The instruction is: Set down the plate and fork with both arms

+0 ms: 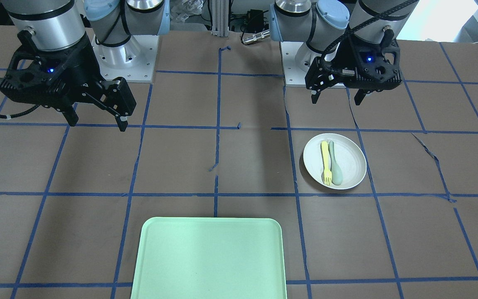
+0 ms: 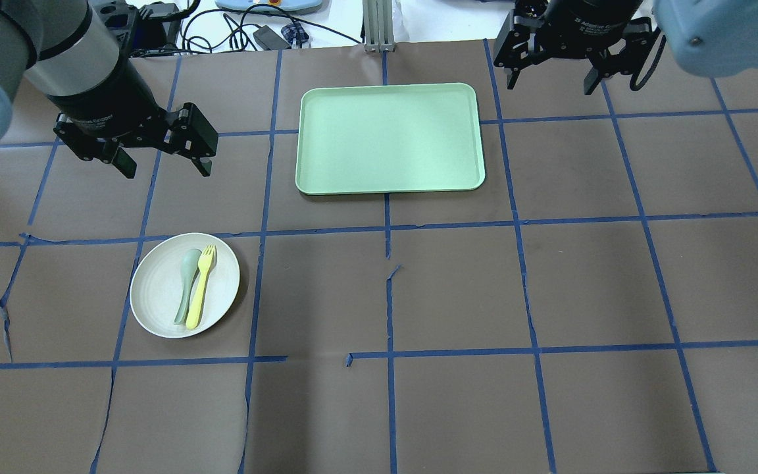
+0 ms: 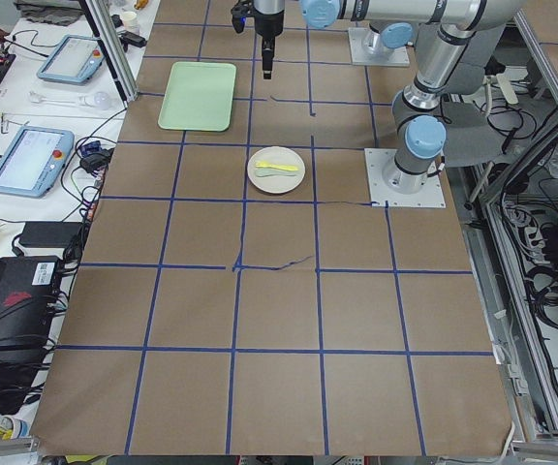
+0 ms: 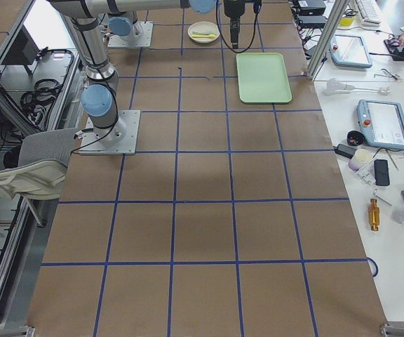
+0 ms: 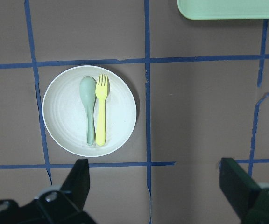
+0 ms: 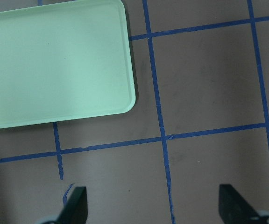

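The off-white plate lies on the table on my left side, also seen in the front view and the left wrist view. The yellow fork lies on it, beside a grey-green spoon. My left gripper is open and empty, hovering high above the table, roughly over the plate. My right gripper is open and empty, high above the table to the right of the tray.
The light-green tray lies empty at the far middle of the table. Brown paper with blue tape lines covers the table, torn in places. Tablets and cables lie beyond the far edge.
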`<move>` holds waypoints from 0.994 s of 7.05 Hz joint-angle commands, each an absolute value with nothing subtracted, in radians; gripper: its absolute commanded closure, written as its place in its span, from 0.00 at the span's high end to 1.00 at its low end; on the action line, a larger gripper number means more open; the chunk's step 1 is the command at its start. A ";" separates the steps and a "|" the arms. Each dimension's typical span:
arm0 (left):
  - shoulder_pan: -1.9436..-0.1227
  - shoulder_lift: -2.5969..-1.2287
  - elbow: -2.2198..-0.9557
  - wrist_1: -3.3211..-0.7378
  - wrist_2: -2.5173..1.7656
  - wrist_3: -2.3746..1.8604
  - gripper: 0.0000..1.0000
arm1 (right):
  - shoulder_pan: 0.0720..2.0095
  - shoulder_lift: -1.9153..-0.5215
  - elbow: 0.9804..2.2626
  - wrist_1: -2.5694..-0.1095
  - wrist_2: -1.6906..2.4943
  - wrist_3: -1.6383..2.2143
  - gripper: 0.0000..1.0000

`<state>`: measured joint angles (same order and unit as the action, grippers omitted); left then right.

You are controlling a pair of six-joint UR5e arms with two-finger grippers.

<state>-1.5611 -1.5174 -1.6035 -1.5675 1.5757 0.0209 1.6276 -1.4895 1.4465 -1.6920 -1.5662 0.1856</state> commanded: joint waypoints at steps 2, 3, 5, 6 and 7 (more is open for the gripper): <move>-1.562 -1.526 -1.612 -1.568 1.577 0.021 1.00 | 1.628 -1.489 1.447 -1.692 -1.565 0.186 1.00; -1.560 -1.526 -1.612 -1.568 1.578 0.008 1.00 | 1.628 -1.489 1.447 -1.693 -1.565 0.186 1.00; -1.563 -1.531 -1.621 -1.566 1.575 -0.005 1.00 | 1.628 -1.489 1.447 -1.694 -1.565 0.186 1.00; -1.565 -1.531 -1.635 -1.562 1.574 -0.006 1.00 | 1.628 -1.489 1.447 -1.695 -1.565 0.186 1.00; -1.565 -1.529 -1.635 -1.556 1.575 -0.006 1.00 | 1.626 -1.489 1.447 -1.694 -1.565 0.186 1.00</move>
